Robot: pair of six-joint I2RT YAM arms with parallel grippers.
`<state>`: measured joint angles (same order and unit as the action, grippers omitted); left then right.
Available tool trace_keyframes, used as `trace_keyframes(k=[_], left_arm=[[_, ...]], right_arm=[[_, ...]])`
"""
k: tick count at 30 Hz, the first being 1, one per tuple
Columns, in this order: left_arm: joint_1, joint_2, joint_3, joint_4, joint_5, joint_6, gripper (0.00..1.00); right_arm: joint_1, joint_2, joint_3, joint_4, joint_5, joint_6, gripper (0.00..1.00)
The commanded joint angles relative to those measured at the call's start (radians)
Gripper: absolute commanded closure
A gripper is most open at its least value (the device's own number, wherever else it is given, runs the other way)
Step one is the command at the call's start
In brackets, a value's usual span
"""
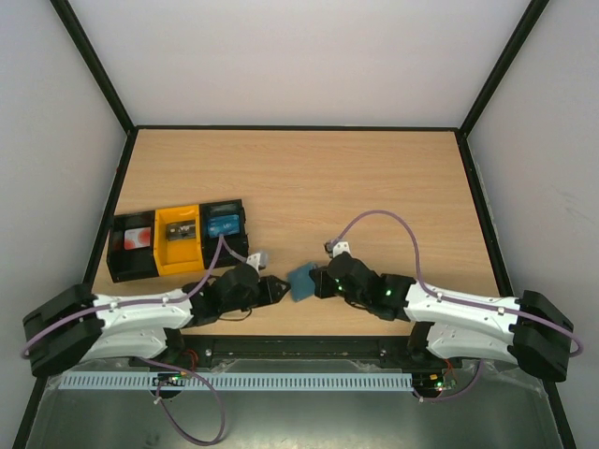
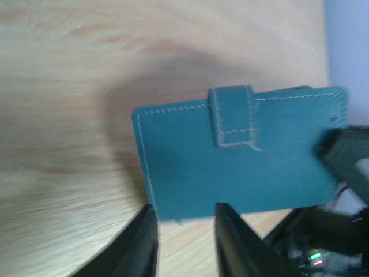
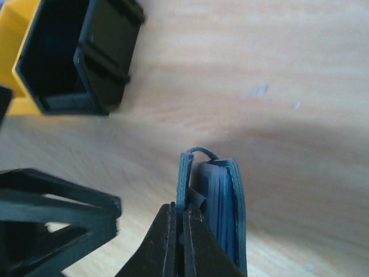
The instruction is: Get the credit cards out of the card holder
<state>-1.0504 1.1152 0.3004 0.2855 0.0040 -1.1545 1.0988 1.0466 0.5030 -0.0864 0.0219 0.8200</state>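
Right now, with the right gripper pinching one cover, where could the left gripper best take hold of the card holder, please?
Probably the free cover of the card holder, along its edge, approached from the side opposite the right gripper. Edge-on, the covers gape slightly, so the open left gripper could slip one finger inside.

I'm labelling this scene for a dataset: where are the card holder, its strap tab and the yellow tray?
card holder [image 2: 242, 173], left wrist view, middle of its teal outer cover.
strap tab [image 2: 233, 115], left wrist view, centre of the stitched strap.
yellow tray [image 1: 180, 263], top external view, its near wall.
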Motion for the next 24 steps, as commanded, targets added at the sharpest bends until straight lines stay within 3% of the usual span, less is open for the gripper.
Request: trace_keyframes(k=[1, 6, 13, 24], left_arm=[[0.056, -0.131, 0.088, -0.156, -0.051, 0.067, 0.58], [0.172, -0.258, 0.046, -0.251, -0.006, 0.072, 0.51], [0.234, -0.478, 0.026, -0.398, -0.086, 0.068, 0.39], [0.250, -0.702, 0.090, -0.636, -0.267, 0.047, 0.33]], right_arm=[[-0.001, 0.029, 0.161, -0.230, 0.241, -0.115, 0.98], [-0.002, 0.064, 0.264, -0.432, 0.467, -0.141, 0.98], [-0.001, 0.209, 0.408, -0.633, 0.607, -0.152, 0.98], [0.063, 0.396, 0.442, -0.500, 0.328, -0.172, 0.97]])
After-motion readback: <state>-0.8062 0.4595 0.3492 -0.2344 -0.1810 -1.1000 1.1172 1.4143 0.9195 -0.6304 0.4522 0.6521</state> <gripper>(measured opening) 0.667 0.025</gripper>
